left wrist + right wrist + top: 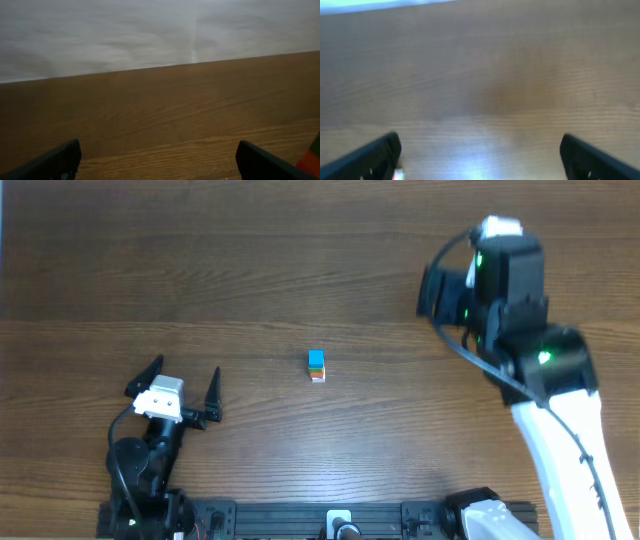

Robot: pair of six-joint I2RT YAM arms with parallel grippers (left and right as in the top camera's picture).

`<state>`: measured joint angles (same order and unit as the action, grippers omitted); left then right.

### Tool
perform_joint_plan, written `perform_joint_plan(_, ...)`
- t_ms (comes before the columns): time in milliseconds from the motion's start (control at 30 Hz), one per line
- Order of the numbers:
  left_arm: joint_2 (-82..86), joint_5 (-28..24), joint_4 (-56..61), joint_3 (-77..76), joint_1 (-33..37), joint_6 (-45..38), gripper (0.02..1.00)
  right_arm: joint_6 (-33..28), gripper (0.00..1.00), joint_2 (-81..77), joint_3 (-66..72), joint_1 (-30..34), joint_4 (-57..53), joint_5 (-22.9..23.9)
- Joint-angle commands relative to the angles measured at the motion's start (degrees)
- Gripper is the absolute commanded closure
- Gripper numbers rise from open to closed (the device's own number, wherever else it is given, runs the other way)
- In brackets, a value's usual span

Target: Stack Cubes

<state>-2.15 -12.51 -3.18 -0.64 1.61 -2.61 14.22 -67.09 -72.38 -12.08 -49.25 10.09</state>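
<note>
**A:** So, where do the cubes stand?

**B:** In a small stack (316, 366) near the middle of the wooden table (250, 270), with a blue cube (316, 358) on top and an orange-red layer showing beneath it. From above I can't tell how many cubes sit under the blue one.

**A:** And the claws?

**B:** Both are spread wide and hold nothing. The left gripper (187, 366) sits low, close to its own base and well to the left of the stack. The right gripper (480, 142) is lifted, off to the right and farther back, with bare wood between its fingers.

**A:** What does the step call for?

**B:** I see no loose cube, so I judge the stacking done; what's left is keeping the arms clear. Any move should go up and away, never low across the middle. The left arm is the one to watch. A green and orange edge (312, 157) at the border of its wrist view is probably the stack, so a low swing toward the centre could topple it.

**A:** Anything in the way?

**B:** Little. A black rail (300, 515) carries the arm bases along the near edge, and a pale wall (150, 35) rises past the far edge. A reddish speck (397, 174) beside one right finger is too small to identify.
</note>
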Motion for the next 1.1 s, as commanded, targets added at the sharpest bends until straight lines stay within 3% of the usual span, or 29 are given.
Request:
perform_joint_plan(33, 0.31, -0.52, -0.02, 0.31, -0.26, -0.85, 0.018, -1.68, 0.009, 11.82, 18.78, 0.63, 9.75, 1.46)
perform_joint_plan(100, 0.31, -0.52, -0.02, 0.31, -0.26, -0.85, 0.018, -1.62, 0.009, 16.33, 24.22, 2.27, 12.63, 1.25)
perform_joint_plan(200, 0.31, -0.52, -0.02, 0.31, -0.26, -0.85, 0.018, -1.79, 0.007, 25.27, 32.68, 8.37, 15.89, -2.82)
perform_joint_plan(267, 0.31, -0.5, 0.0, 0.31, -0.26, -0.85, 0.018, -6.12, 0.014, 31.41, 37.68, 11.69, 17.77, -6.29)
perform_joint_plan(467, 0.31, -0.52, 0.0, 0.31, -0.26, -0.85, 0.018, -8.07, 0.007, 46.27, 50.18, 12.11, 25.03, -6.8)
perform_joint_plan(633, 0.31, -0.52, -0.02, 0.31, -0.26, -0.85, 0.018, -9.6, 0.007, 54.16, 55.67, 12.11, 31.61, -13.25)
perform_joint_plan(933, 0.31, -0.52, -0.02, 0.31, -0.26, -0.85, 0.02, -9.7, 0.009, 66.77, 70.6, 12.17, 44.0, -13.53)
perform_joint_plan(1100, 0.31, -0.52, -0.02, 0.31, -0.26, -0.85, 0.018, -14.32, 0.007, 66.77, 72.13, 12.04, 45.4, -13.53)
